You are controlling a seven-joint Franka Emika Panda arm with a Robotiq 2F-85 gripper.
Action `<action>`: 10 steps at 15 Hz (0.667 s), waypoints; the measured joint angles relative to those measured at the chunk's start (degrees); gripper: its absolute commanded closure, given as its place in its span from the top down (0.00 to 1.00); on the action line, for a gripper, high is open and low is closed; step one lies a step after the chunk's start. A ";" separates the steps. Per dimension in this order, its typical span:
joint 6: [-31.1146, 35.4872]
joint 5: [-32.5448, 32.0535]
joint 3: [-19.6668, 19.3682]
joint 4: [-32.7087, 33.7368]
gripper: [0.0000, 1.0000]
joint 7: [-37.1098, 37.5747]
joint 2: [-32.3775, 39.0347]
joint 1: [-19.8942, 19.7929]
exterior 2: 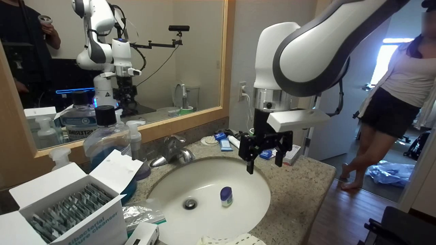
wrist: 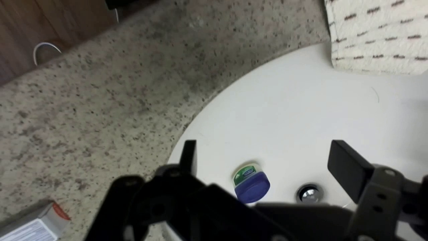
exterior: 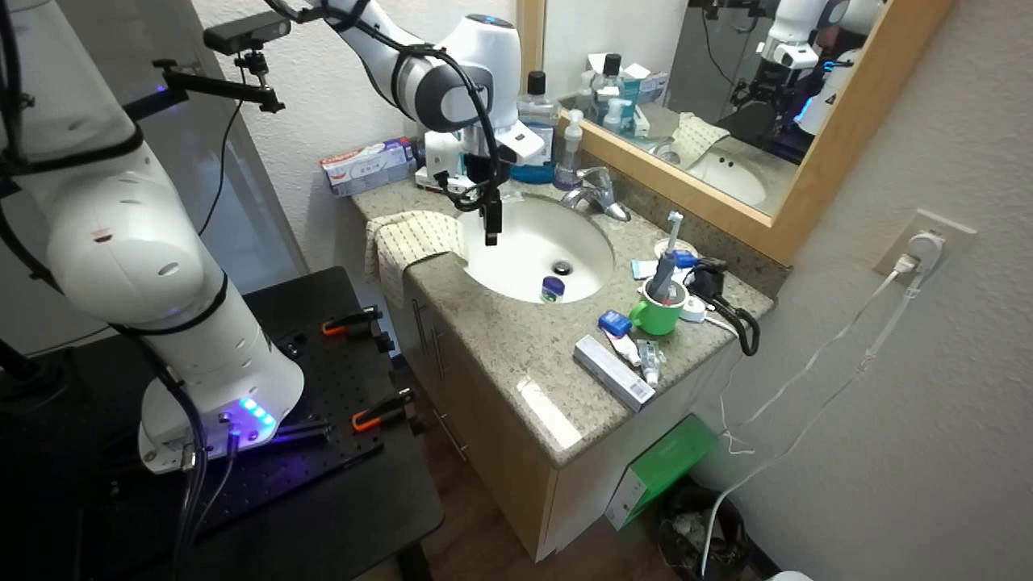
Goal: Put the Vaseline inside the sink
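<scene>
The Vaseline is a small jar with a dark blue cap and a green label. It stands in the white sink (exterior: 529, 242), near the drain, and shows in both exterior views (exterior: 553, 289) (exterior 2: 226, 196) and in the wrist view (wrist: 251, 183). My gripper (exterior 2: 264, 166) is open and empty, with its fingers pointing down. It hangs above the sink, apart from the jar. In the wrist view the jar shows between the two spread fingers (wrist: 263, 155), lower down and closer to the left finger. The gripper body slightly covers the cap's lower edge there.
A patterned towel (exterior: 424, 234) hangs over the sink rim. A chrome faucet (exterior 2: 174, 152) and a mouthwash bottle (exterior: 535, 145) stand along the mirror side. An open white box (exterior 2: 97, 221) stands beside the sink. A green mug (exterior: 657, 316) and a long carton (exterior: 613, 373) are on the counter.
</scene>
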 measured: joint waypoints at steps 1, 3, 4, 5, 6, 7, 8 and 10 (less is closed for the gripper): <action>-2.99 0.00 0.38 -0.16 1.00 0.02 -1.55 -0.28; -7.90 0.00 1.09 -0.21 1.00 0.02 -4.24 -0.91; -9.88 0.02 1.44 -0.22 1.00 0.01 -5.42 -1.27; -11.95 0.03 1.74 -0.23 1.00 0.00 -6.47 -1.53; -13.96 0.06 2.03 -0.23 1.00 -0.07 -7.41 -1.78; -15.73 0.10 2.28 -0.23 1.00 -0.11 -8.28 -2.02; -16.98 0.15 2.40 -0.23 1.00 -0.11 -8.97 -2.15; -18.08 0.42 2.44 -0.23 1.00 -0.12 -9.88 -2.45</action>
